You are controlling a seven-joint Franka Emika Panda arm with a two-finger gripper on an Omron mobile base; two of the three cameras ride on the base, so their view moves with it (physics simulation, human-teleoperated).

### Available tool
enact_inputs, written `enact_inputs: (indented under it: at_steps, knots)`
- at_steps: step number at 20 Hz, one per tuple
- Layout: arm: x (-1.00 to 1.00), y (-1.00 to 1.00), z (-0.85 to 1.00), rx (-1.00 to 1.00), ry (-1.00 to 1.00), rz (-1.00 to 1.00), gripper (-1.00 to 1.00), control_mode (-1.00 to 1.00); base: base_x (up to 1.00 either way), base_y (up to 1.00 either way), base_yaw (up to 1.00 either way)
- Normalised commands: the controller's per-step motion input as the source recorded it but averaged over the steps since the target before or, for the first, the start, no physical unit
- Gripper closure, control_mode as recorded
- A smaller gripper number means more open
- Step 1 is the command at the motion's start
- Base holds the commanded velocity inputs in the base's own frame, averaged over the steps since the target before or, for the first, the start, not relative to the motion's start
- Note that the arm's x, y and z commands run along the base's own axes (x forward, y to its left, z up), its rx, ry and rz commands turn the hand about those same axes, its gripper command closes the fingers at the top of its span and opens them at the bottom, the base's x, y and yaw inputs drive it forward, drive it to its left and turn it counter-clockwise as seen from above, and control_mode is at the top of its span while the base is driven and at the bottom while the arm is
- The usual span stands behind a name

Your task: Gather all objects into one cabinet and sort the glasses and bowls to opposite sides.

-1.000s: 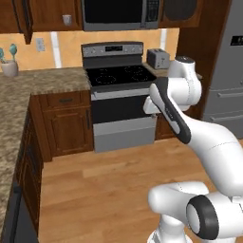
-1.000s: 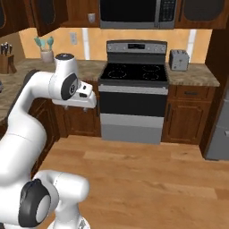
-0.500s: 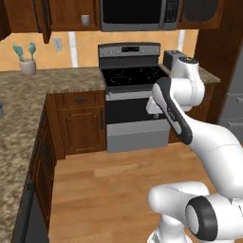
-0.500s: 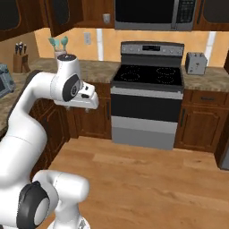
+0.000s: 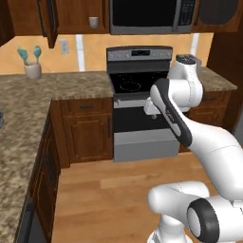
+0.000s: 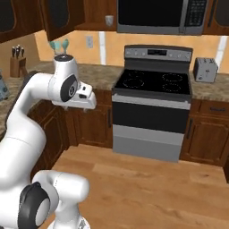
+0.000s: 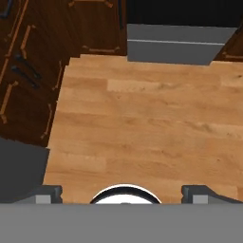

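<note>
A small pale grey mug [image 5: 93, 22] [image 6: 109, 19] stands on the shelf of an open wall cabinet [image 5: 76, 16] [image 6: 96, 13] to the left of the microwave. Its door [image 5: 48, 19] [image 6: 62, 18] is swung out. My gripper [image 7: 124, 193] hangs at about counter height in front of the stove, well below the mug, and points down at the wooden floor. Its fingertips [image 7: 47, 192] stand wide apart with nothing between them, so it is open. The hand [image 5: 152, 109] [image 6: 87, 97] also shows in both base views. The bowls are out of view.
A black stove [image 5: 137, 85] [image 6: 154, 85] sits under a microwave [image 5: 147, 14] [image 6: 156, 15]. A granite counter [image 5: 28, 104] runs along the left with a utensil pot [image 5: 32, 66]. A knife block [image 6: 17, 67] and a toaster [image 6: 205, 69] stand on the counters. Wooden floor [image 7: 142, 118] lies below.
The whole scene has shifted right in both base views, so the camera has moved. The arm keeps its pose and the gripper stays open.
</note>
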Motion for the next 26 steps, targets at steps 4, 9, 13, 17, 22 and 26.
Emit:
enact_inputs:
  at_steps: [4,9,13,17,22,26]
  knots:
    - [0.0,0.0,0.0,0.0,0.0,0.0,-1.0,1.0,1.0,0.01,0.0]
    - [0.0,0.0,0.0,0.0,0.0,0.0,-1.0,1.0,1.0,0.2,0.01]
    - [0.0,0.0,0.0,0.0,0.0,0.0,-1.0,1.0,0.99,0.56,0.01]
    - [0.0,0.0,0.0,0.0,0.0,0.0,-1.0,1.0,1.0,0.78,0.0]
    - [0.0,0.0,0.0,0.0,0.0,0.0,-1.0,1.0,1.0,0.37,0.01]
    - [0.0,0.0,0.0,0.0,0.0,0.0,-1.0,1.0,1.0,0.21,0.0]
